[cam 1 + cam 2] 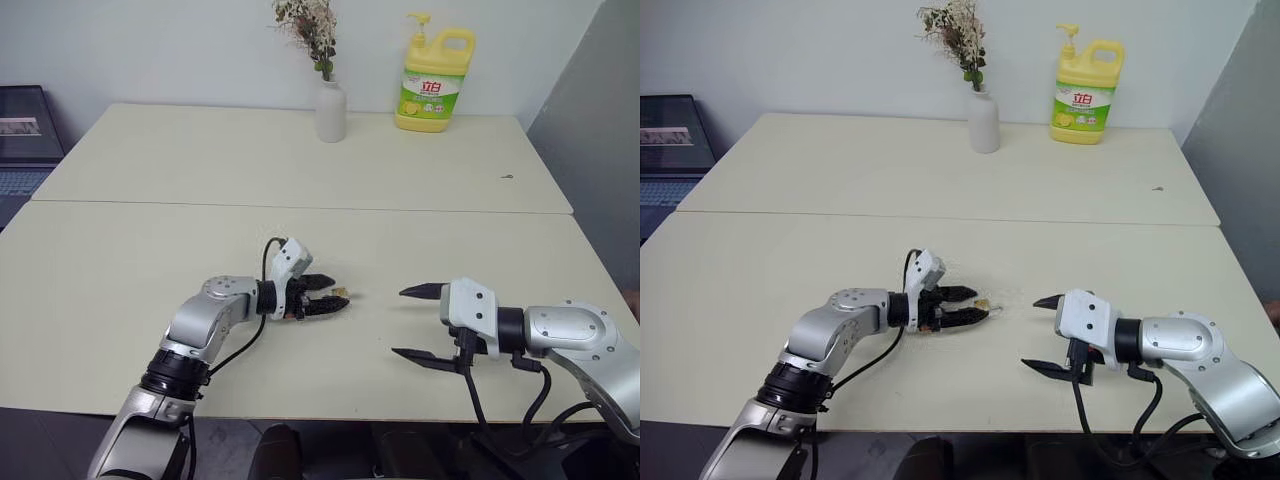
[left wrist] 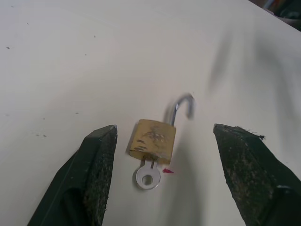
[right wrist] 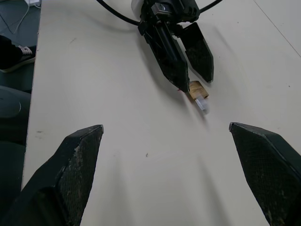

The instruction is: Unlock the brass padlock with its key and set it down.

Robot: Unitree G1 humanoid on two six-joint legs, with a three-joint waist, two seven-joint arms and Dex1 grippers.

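Unlocked, key [image 2: 147, 178] in place, the brass padlock [image 2: 152, 141] lies mid-tabletop [image 1: 150, 250] toward the near edge between the left gripper [image 2: 162, 141]'s parted fingers — the right gripper [image 1: 412, 322] gapes empty — only withdrawal seems left.
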